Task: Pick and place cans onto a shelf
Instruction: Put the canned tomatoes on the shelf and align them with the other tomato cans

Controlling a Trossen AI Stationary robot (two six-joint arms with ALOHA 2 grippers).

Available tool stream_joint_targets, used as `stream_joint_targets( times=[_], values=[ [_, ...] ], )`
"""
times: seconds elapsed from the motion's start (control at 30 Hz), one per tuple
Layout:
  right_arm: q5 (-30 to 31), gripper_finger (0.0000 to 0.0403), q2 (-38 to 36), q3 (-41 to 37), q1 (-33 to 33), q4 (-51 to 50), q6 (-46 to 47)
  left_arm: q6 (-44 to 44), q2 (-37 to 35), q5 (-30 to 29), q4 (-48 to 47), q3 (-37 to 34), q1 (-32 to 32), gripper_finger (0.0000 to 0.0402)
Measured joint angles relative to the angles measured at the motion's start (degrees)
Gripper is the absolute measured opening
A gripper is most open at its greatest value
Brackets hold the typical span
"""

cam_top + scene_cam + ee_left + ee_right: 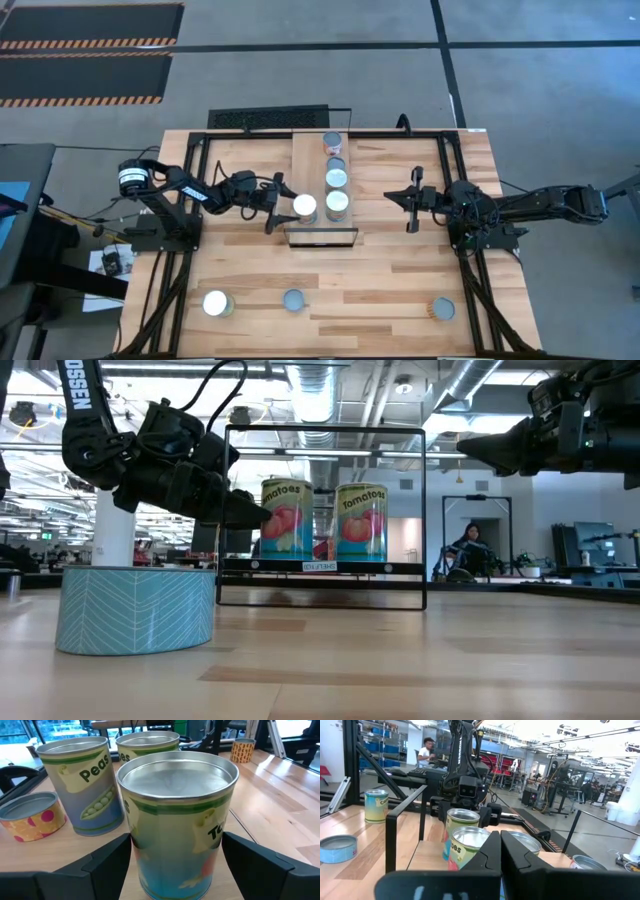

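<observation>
Waiting near the table's front edge are three cans point(216, 303), well apart from the shelf point(322, 236), so those are left. On the shelf, the left gripper point(287, 207) stands open around a tomato can point(305, 207); four more sit beside and beyond. The right gripper point(413, 199) hovers right of the shelf, fingers together and empty.

Tomato can's point(177, 820) base below frame edge

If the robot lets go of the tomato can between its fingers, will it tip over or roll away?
Probably neither. The tomato can stands upright on the shelf, flat end down. Its smooth metal wall might slip in the left gripper, and on its side it would likely roll.
</observation>
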Motion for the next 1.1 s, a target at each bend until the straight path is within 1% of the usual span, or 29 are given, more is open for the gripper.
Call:
stream_joint_targets(
  times=[0.27,0.47,0.77,0.93,1.1],
  values=[
    [0.00,0.0011,0.00,0.00,0.02,0.00,0.00,0.00,0.00,-0.10,0.06,0.00,0.00,0.0296],
    [0.00,0.0011,-0.02,0.00,0.02,0.02,0.02,-2.96,0.00,-0.36,-0.02,0.00,0.00,0.0296],
    [0.00,0.0011,0.00,0.00,0.00,0.02,0.04,-2.80,0.00,-0.57,-0.55,0.00,0.00,0.0296],
    [-0.02,0.0011,-0.01,0.00,0.00,0.02,0.04,-1.10,0.00,-2.32,-1.89,0.00,0.00,0.0296],
    [-0.01,0.0011,-0.01,0.00,0.01,0.02,0.07,-2.07,-0.02,-2.22,-1.98,0.02,0.01,0.0296]
  ],
)
